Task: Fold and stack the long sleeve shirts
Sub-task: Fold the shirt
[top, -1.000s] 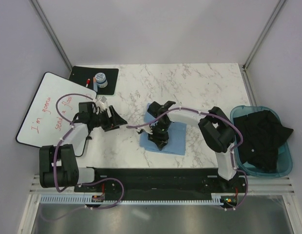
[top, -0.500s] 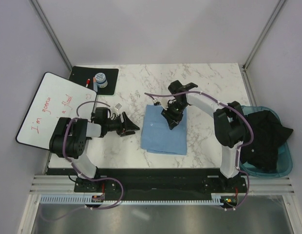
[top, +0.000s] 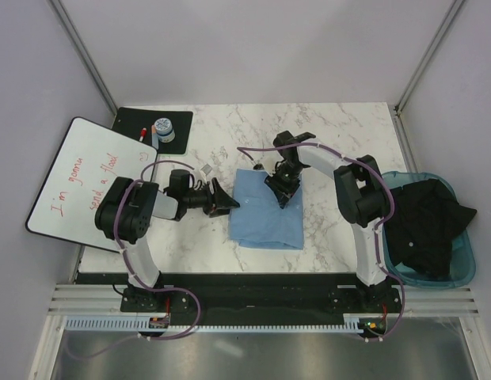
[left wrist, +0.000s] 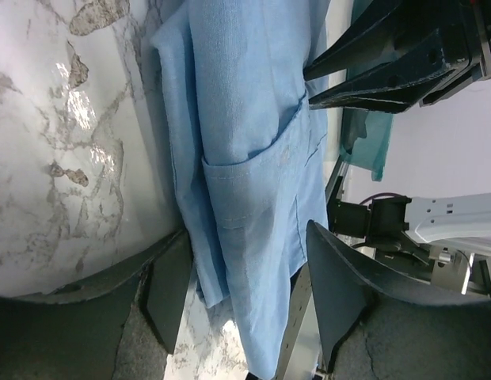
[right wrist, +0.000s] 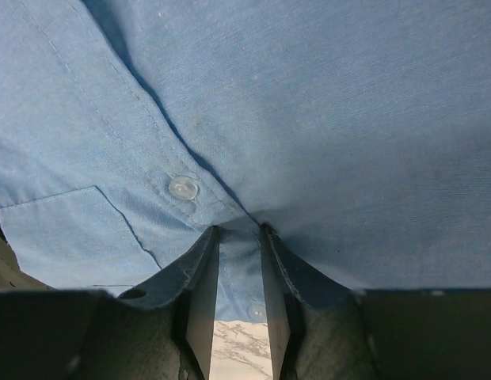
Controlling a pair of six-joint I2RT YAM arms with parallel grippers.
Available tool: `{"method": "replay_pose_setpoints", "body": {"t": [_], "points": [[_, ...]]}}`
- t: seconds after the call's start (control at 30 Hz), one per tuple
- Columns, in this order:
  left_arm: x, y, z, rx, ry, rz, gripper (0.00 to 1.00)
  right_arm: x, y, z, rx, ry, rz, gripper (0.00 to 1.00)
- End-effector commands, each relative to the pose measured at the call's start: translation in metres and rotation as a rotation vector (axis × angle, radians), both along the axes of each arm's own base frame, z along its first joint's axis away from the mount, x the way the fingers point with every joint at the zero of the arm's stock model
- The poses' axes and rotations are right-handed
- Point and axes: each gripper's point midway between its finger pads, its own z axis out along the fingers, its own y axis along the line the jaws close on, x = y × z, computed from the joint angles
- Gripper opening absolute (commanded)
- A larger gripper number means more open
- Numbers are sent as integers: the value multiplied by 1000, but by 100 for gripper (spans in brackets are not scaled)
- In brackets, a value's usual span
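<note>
One light-blue long sleeve shirt [top: 261, 223] lies folded into a rectangle in the middle of the marble table. My right gripper [top: 282, 194] rests on its far right part. In the right wrist view the narrow jaws [right wrist: 239, 231] rest part open on the shirt [right wrist: 325, 119] by the button strip. My left gripper [top: 224, 206] lies level at the shirt's left edge. In the left wrist view its jaws [left wrist: 245, 237] stand wide apart, astride the layered edge of the shirt [left wrist: 245, 119], with the pocket just ahead.
A whiteboard [top: 79, 174] with red writing lies at the left. Behind it is a black mat [top: 179, 119] with a small tub [top: 163, 131]. A teal bin [top: 388, 180] of dark clothes [top: 432, 222] stands at the right edge.
My right gripper went from the shirt's near left to its far right, and the bunched cloth now lies spread flat. My left gripper swung right to the shirt's edge, its jaws narrowing.
</note>
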Motion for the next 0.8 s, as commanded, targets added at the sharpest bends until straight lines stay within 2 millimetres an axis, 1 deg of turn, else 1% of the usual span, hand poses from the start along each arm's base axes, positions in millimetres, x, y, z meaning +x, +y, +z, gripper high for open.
{"method": "replay_pose_setpoints", "body": {"t": [0.0,0.07,0.1,0.17,0.27,0.3,0.4,0.43,0.47,0.5,0.53,0.6,0.63,0.67,0.7,0.73,0.77], "points": [[-6,6,-45,117,115,70,67,19,2,-25,-27,-58,31,35],[-6,1,-45,106,115,60,65,22,3,-23,-22,-66,29,35],[-6,-1,-49,96,137,65,64,21,3,-23,-24,-64,32,35],[-1,-7,-48,84,120,56,61,22,4,-24,-24,-61,32,35],[9,-10,-49,83,105,64,56,20,5,-23,-16,-50,25,35],[9,-11,-49,78,118,60,55,19,6,-22,-11,-46,23,35],[9,-12,-46,77,104,50,37,19,9,-19,2,-42,15,35],[12,-12,-38,76,84,45,28,17,11,-17,15,-37,10,35],[14,-9,-34,87,77,38,24,17,13,-10,29,-40,4,35],[16,-8,-28,90,61,32,17,14,14,-7,38,-34,-5,35],[21,-7,-16,97,24,29,3,10,19,-2,71,-16,-17,35],[22,0,-10,164,8,-15,2,8,22,13,103,0,-62,37],[23,5,-9,221,-2,-23,2,7,23,25,123,-8,-78,38],[23,11,2,282,-38,-74,2,9,21,31,145,-3,-106,39],[21,16,6,324,-44,-97,2,8,20,37,161,10,-143,39],[26,25,8,393,-65,-101,2,7,17,47,177,9,-170,42],[39,29,24,438,-166,-136,2,8,11,53,202,22,-204,43]]}}
